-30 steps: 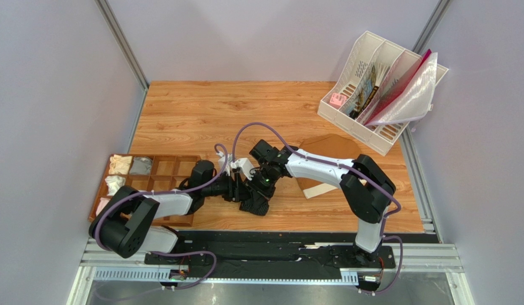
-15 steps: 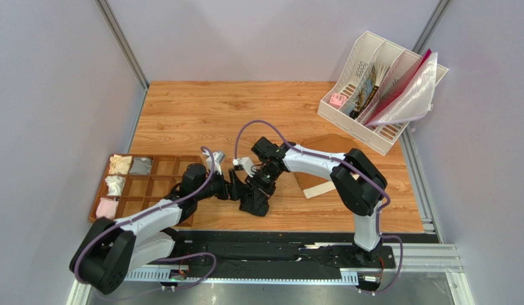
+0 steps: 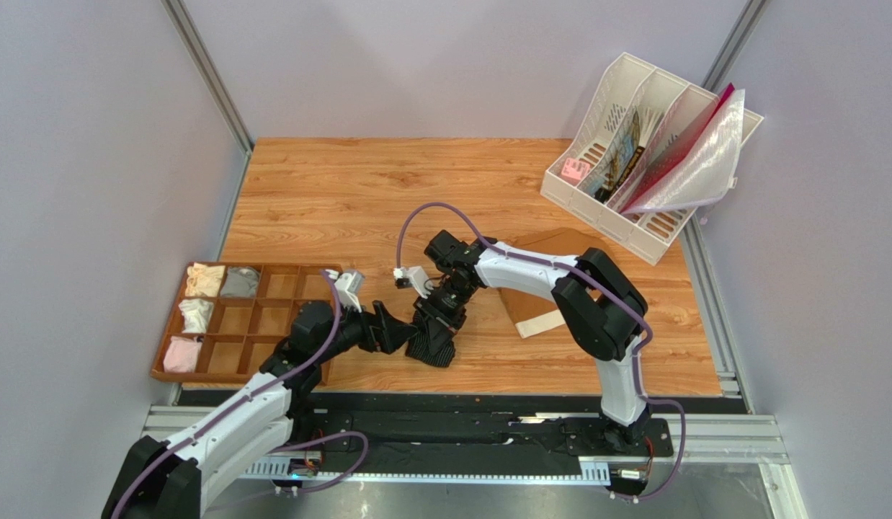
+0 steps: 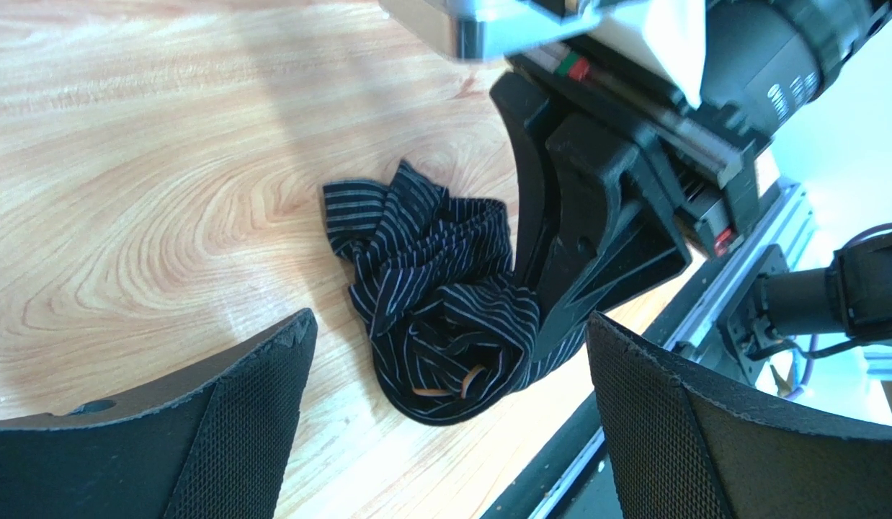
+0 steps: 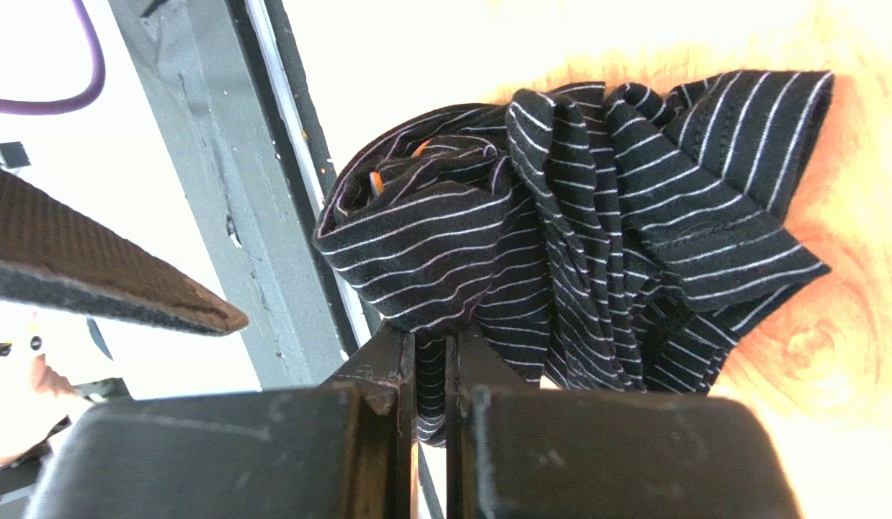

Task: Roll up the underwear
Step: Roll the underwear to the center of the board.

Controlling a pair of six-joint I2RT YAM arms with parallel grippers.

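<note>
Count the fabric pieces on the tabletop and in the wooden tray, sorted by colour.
Black striped underwear: 1
Brown briefs: 1
Cream roll: 1
Grey roll: 1
White roll: 1
Pink roll: 1
Total: 6

A black underwear [image 4: 445, 303] with fine pale stripes lies bunched in a loose, crumpled bundle at the middle of the frame on the pale wooden desk [image 4: 147, 162], an orange tag showing in its lower folds. The left gripper [image 4: 450, 335] stands wide, its two textured black fingers [image 4: 234, 422] in the lower left and lower right corners, clear of the fabric. From the upper right the right gripper [image 4: 539, 314] reaches down, jaws close together, tips against the bundle's right edge.
</note>
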